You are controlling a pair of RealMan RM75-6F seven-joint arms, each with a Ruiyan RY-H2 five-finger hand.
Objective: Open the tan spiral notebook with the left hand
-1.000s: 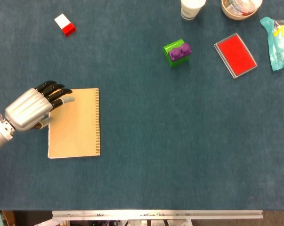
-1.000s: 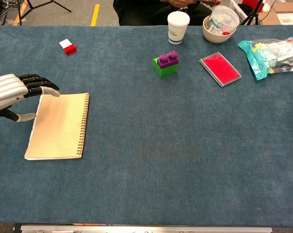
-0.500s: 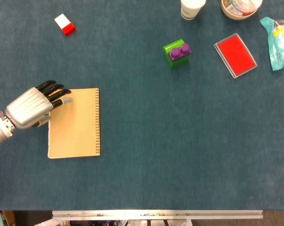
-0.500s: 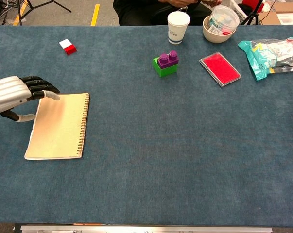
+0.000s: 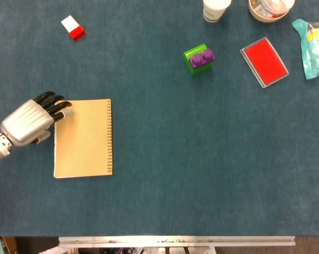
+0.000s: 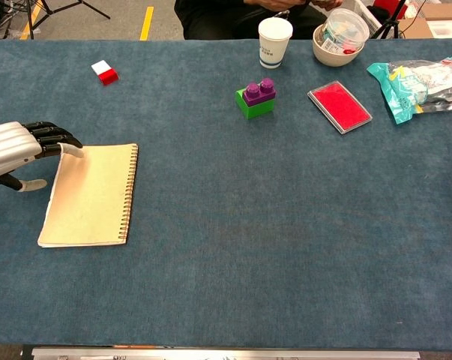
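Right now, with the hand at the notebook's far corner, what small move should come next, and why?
Probably curl the left hand's fingertips under the cover's open edge and lift. The tan spiral notebook lies closed and flat, spiral on the side away from the hand, which holds nothing yet.

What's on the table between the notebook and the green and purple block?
Nothing. In the head view, only bare blue cloth lies between the notebook and the block.
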